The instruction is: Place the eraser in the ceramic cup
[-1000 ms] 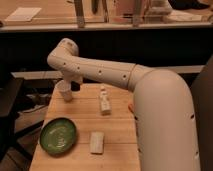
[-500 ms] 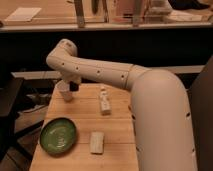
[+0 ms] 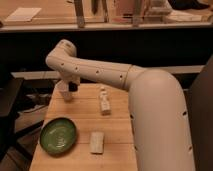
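Note:
The off-white ceramic cup (image 3: 64, 92) stands at the far left of the wooden table (image 3: 120, 135). My gripper (image 3: 71, 85) hangs at the end of the white arm (image 3: 100, 72), high above the table near the cup, partly hiding it. I cannot tell whether it holds anything. A pale flat rectangular block (image 3: 96, 141), which looks like an eraser, lies near the table's front, to the right of the green plate.
A green round plate (image 3: 58, 135) sits at the front left. A small pale upright object (image 3: 104, 102) stands mid-table. My bulky white arm body (image 3: 160, 125) covers the table's right side. A dark chair (image 3: 10, 107) is to the left.

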Available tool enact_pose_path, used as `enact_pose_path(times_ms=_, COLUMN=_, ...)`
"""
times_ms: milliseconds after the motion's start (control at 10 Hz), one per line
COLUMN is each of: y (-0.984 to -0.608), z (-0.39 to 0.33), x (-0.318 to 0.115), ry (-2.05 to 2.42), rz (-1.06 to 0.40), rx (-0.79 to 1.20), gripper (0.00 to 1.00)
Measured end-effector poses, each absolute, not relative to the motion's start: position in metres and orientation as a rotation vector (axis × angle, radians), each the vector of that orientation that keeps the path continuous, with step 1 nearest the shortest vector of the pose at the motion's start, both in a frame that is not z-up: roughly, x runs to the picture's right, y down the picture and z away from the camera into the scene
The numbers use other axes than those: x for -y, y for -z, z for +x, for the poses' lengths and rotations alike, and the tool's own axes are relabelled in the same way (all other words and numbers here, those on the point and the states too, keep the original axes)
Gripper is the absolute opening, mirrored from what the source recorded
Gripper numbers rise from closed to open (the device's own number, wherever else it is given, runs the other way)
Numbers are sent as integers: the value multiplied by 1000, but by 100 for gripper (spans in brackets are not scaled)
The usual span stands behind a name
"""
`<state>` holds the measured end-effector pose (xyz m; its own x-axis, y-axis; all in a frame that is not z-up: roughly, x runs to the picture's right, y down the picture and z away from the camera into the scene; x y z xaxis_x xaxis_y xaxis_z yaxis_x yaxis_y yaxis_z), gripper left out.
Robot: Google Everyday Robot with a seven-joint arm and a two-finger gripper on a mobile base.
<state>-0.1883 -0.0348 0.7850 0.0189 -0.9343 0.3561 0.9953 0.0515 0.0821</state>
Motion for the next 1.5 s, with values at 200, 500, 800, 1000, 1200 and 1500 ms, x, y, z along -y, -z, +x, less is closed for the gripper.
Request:
enact_pose_path(times_ms=200, y=-786, z=-192, x=33, ry=1519, rz=-211, rx=361, gripper=3)
enact_pose_path(times_ms=500, y=-788, z=-196, x=31, ry=1519, rz=-213, rx=370, gripper=3)
enact_pose_path(times_ms=800, y=-790, z=-206, x=26, ry=1525, rz=-215, rx=383, gripper=3)
enact_pose_path(times_ms=1000, y=-793, z=-208, x=23, ry=1525, rz=-217, rx=388, gripper=3)
enact_pose_path(times_ms=1200, y=-795, z=-214, x=19, ry=1527, rz=-223, rx=395, gripper=3)
enact_pose_path(times_ms=1500, y=-798, z=-221, x=15, ry=1528, rz=-229, rx=402, gripper=3)
